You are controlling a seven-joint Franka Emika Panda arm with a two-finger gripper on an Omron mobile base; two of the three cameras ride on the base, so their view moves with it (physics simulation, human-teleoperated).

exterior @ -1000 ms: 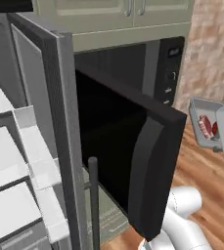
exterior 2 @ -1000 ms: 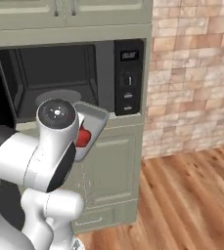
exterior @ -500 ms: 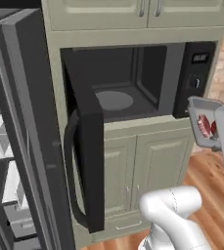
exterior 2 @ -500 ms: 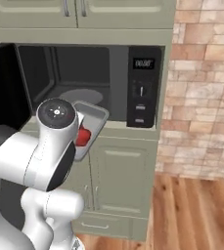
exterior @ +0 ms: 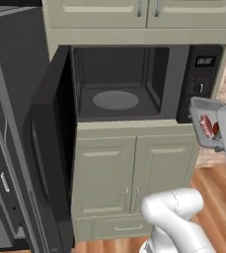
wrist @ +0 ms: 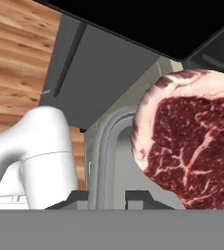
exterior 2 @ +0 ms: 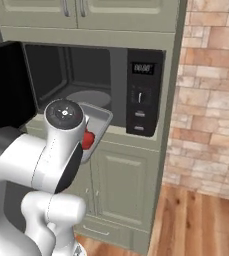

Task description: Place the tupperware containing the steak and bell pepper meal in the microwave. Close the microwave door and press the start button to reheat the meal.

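One readout on microwave panel, digits reading 00:00.

Flat, even rendered light fills all three views, with no glare or hard cast shadows. The wide black built-in microwave has a dim grey cavity. The cream cabinet doors show softly blurred edges, and the close marbled red steak looks slightly soft.
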